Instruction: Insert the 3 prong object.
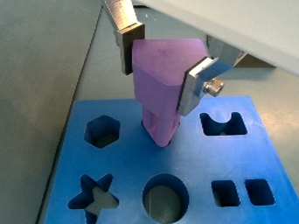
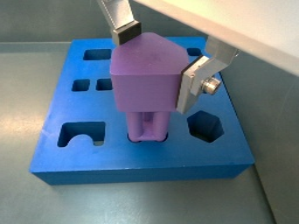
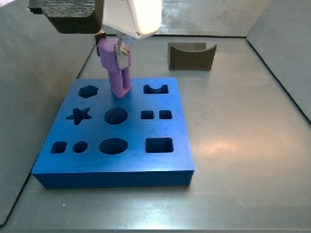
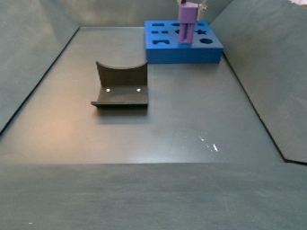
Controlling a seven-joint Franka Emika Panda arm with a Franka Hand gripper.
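The 3 prong object [image 1: 156,74] is a tall purple piece with a blocky top and thin parallel prongs. It stands upright on the blue board [image 1: 126,166], with its prong ends in a slot near the board's middle back [image 2: 145,133]. My gripper [image 1: 162,80] is shut on the blocky top, one silver finger on each side, as both wrist views show [image 2: 160,66]. In a side view the purple piece [image 3: 118,68] rises from the board [image 3: 97,162] under the gripper [image 3: 115,36]. It also shows far off in a side view [image 4: 188,25].
The board has other cut-outs: a hexagon [image 1: 103,131], a star [image 1: 96,194], an oval [image 1: 165,194], two small squares [image 1: 242,192] and an arched slot [image 1: 225,124]. The dark fixture with a notched top [image 3: 191,56] stands on the grey floor apart from the board [image 4: 120,85]. Grey walls enclose the floor.
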